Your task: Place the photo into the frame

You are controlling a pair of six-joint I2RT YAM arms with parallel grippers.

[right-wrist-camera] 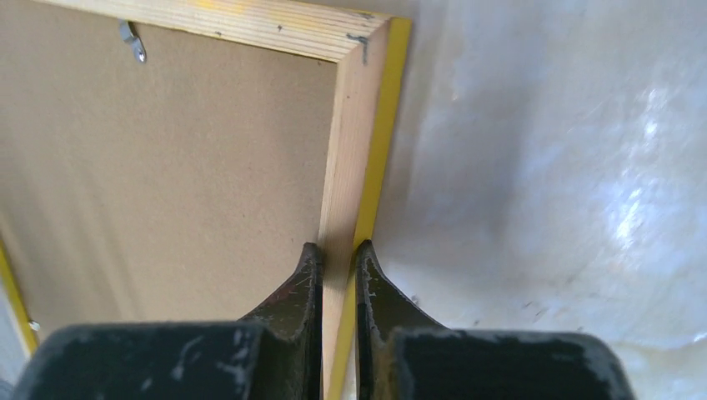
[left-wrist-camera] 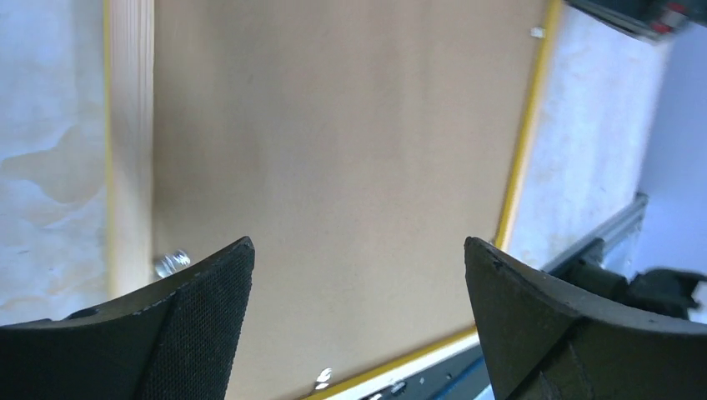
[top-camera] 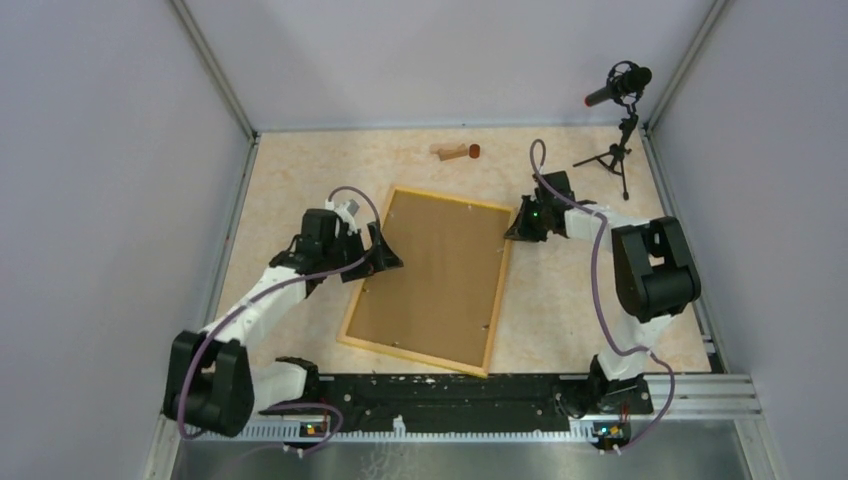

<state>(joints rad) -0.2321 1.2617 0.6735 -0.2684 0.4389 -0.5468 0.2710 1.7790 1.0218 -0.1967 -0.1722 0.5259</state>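
Note:
The frame [top-camera: 497, 290], thin yellow-orange wood, lies back side up in the middle of the table. A plain brown backing board [top-camera: 435, 275] fills it. The photo is hidden. My left gripper [top-camera: 385, 255] is open and empty at the frame's left rail; in the left wrist view [left-wrist-camera: 358, 246] its jaws stand wide apart above the board [left-wrist-camera: 333, 125], with the frame's yellow edge [left-wrist-camera: 521, 150] beyond. My right gripper [top-camera: 515, 228] is at the frame's far right corner; in the right wrist view [right-wrist-camera: 338, 250] it is shut on the frame's wooden rail [right-wrist-camera: 354, 150].
A short wooden cylinder [top-camera: 455, 151] lies at the back of the table. A microphone on a small tripod [top-camera: 620, 90] stands at the back right. Small metal tabs [right-wrist-camera: 132, 40] sit along the frame's inner edge. Grey walls enclose the table on three sides.

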